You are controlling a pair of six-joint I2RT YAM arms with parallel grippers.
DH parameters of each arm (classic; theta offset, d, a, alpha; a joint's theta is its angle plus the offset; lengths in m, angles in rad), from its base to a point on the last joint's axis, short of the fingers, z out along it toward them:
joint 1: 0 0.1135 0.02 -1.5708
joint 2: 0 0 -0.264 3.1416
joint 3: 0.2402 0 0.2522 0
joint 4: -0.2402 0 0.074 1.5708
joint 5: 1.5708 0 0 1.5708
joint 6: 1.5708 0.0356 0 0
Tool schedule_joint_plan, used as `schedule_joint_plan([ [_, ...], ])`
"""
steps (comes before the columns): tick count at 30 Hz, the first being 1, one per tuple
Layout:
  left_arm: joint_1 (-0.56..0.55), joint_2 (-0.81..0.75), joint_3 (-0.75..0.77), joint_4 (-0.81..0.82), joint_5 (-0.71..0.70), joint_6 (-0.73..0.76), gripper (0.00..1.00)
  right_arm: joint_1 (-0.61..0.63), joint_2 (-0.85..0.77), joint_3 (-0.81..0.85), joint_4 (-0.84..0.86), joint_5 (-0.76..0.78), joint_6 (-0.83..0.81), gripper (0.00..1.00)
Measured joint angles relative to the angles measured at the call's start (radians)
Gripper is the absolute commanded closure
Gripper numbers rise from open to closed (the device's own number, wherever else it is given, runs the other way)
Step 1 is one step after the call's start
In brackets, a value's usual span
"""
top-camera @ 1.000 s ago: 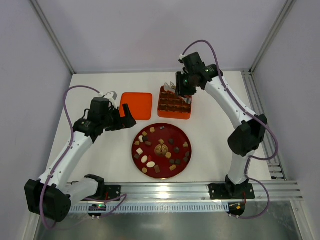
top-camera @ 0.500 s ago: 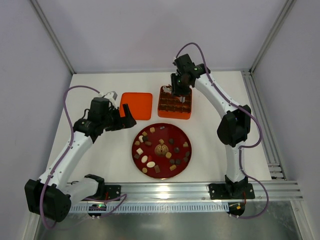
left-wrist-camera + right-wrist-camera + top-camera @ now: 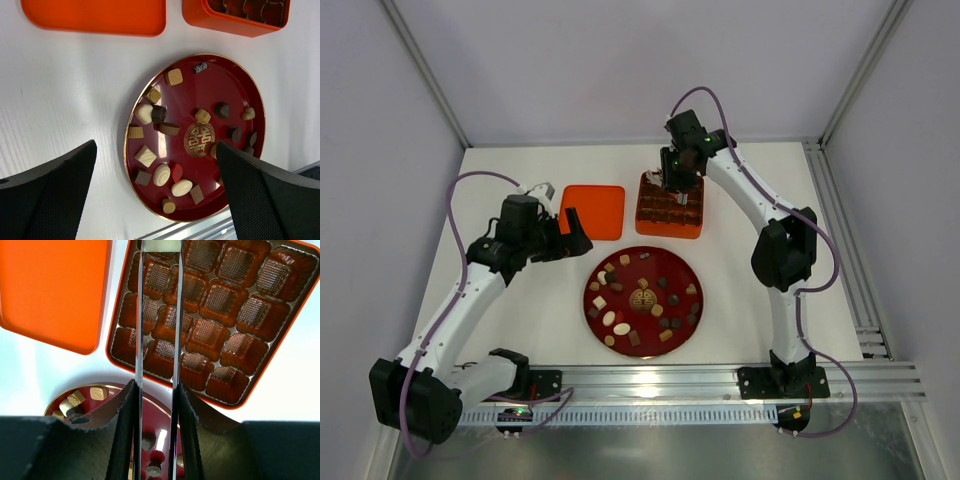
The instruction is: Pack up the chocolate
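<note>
Seen from above, a white table (image 3: 520, 180). At left, the left gripper (image 3: 156, 146) is held with its jaws spread wide, gripping nothing. Just right of it, an orange lid (image 3: 592, 211) is laid flat. The chocolate (image 3: 620, 328), in brown, tan and cream pieces, is scattered on a dark red plate (image 3: 650, 268) near the arms. Behind the plate, an orange tray (image 3: 668, 232) of brown cups is set. Over its far left part the right gripper (image 3: 672, 188) is poised, holding metal tongs, their 2 thin arms narrowly apart. Whether a piece is pinched cannot be told.
</note>
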Motion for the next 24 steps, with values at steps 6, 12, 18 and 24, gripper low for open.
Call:
schedule_joint_plan([
  [6, 0.000, 0.000, 0.000, 0.000, 0.000, 0.000, 0.00, 0.000, 0.010, 0.000, 0.010, 0.000, 0.003, 0.59],
  [12, 0.000, 0.000, 0.000, 0.000, 0.000, 0.000, 0.00, 0.000, 0.011, -0.001, 0.015, 0.000, 0.005, 0.54],
  [18, 0.000, 0.000, 0.000, 0.000, 0.000, 0.000, 0.00, 0.000, 0.011, -0.001, 0.022, 0.000, 0.006, 0.52],
  [24, 0.000, 0.000, 0.000, 0.000, 0.000, 0.000, 0.00, 0.000, 0.011, -0.001, 0.022, 0.000, 0.007, 0.52],
])
